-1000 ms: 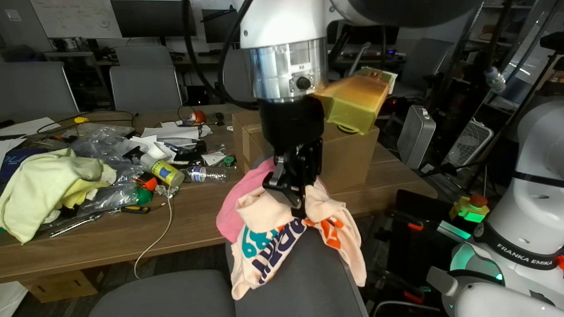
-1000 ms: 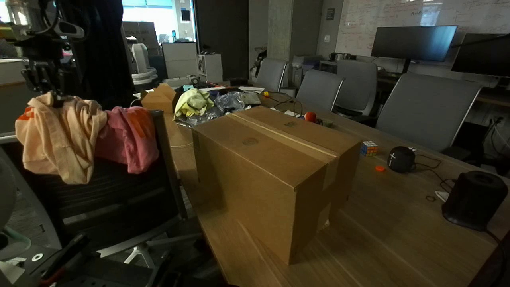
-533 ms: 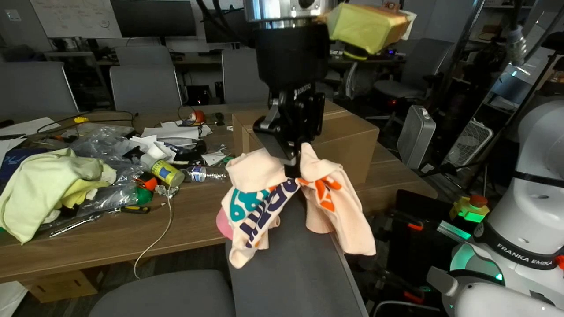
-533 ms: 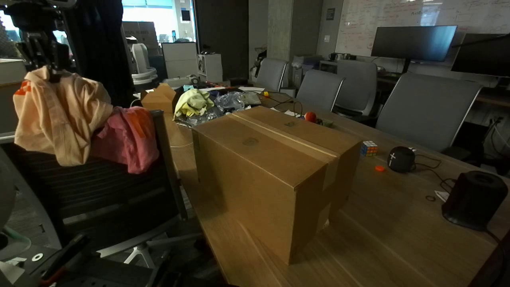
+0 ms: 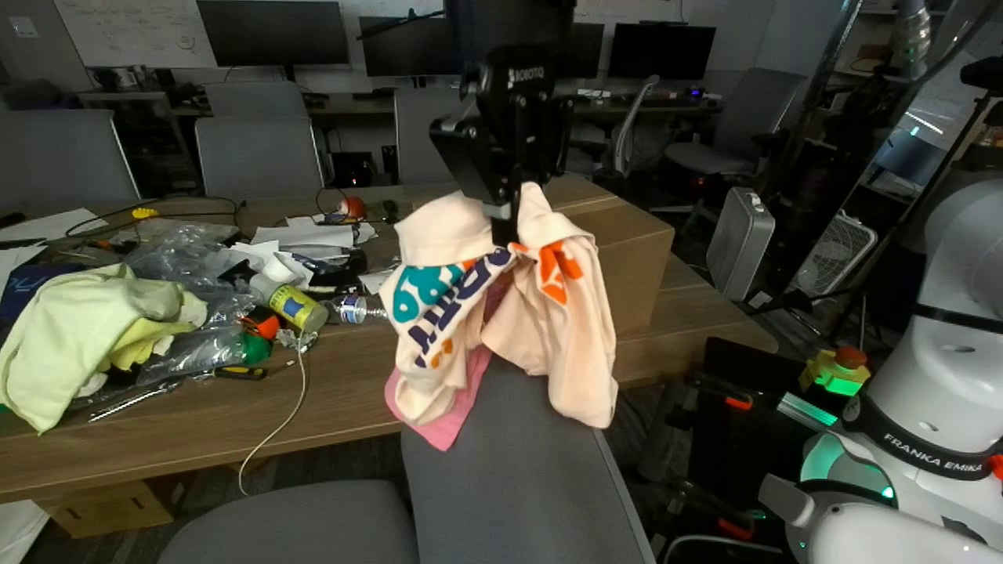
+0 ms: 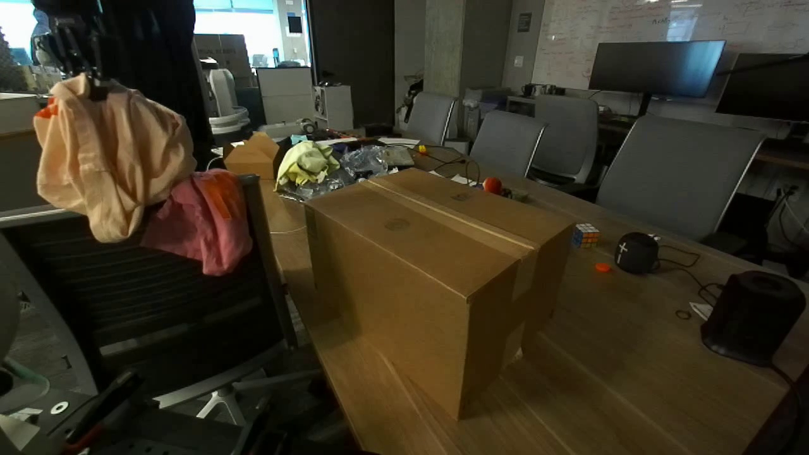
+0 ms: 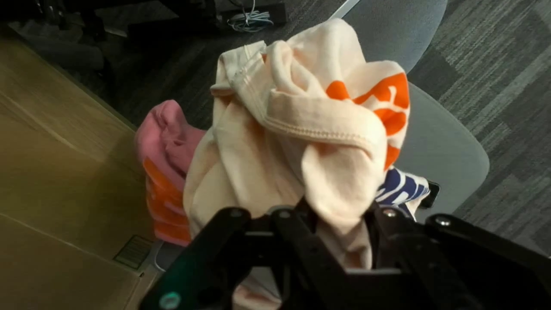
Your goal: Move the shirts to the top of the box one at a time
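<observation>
The gripper (image 5: 507, 217) is black, screws (image 7: 443, 221) silver, lettering (image 5: 526, 74) white; the arm (image 5: 960, 290) is white, its black band (image 5: 932, 460) marked FRANKA EMIKA.

The peach shirt (image 6: 114, 155) and pink shirt (image 6: 199, 230) look like soft, dull cloth. The box (image 6: 411, 272) is plain cardboard, the counter (image 6: 632, 354) looks like smooth wood, and the crinkly wrap (image 5: 184, 257) is shiny plastic.

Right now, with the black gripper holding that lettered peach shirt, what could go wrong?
The black gripper pinches only a fold of the lettered peach shirt, so the cloth might slip free. It overlaps the pink shirt with orange print in both exterior views; if they touch, it could drag that along. Its hanging ends may catch on the brown cardboard box.
</observation>
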Controlling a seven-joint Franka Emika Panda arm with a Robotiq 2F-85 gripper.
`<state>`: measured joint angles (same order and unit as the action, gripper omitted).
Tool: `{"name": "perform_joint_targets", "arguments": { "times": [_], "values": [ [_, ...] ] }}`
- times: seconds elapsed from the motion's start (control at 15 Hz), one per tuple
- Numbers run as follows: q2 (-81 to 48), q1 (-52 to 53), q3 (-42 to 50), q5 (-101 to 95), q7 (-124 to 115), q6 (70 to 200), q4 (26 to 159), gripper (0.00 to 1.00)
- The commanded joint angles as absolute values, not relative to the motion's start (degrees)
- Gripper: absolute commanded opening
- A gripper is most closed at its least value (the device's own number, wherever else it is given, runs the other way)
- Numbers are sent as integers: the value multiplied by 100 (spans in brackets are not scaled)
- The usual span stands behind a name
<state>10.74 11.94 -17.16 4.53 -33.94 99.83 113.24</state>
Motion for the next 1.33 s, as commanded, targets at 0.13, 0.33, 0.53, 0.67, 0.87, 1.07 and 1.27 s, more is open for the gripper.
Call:
{"name": "perform_joint_targets", "arguments": {
  "times": [0.13,0.33,0.53,0.67,0.87,1.07,1.27],
  "values": [
    [1086,819,-1282,585,-3614,9533,10732,5],
    [1198,571,-951,792,-3685,9519,10691,5],
    [1370,313,-626,1110,-3740,9543,10782,5],
    [1502,147,-426,1341,-3740,9568,10881,5],
    [1632,-94,-183,1589,-3835,9627,10979,5],
    [1748,-320,24,1763,-3957,9709,11118,5],
    [1889,-542,192,1812,-4119,9775,11341,5]
  ]
}}
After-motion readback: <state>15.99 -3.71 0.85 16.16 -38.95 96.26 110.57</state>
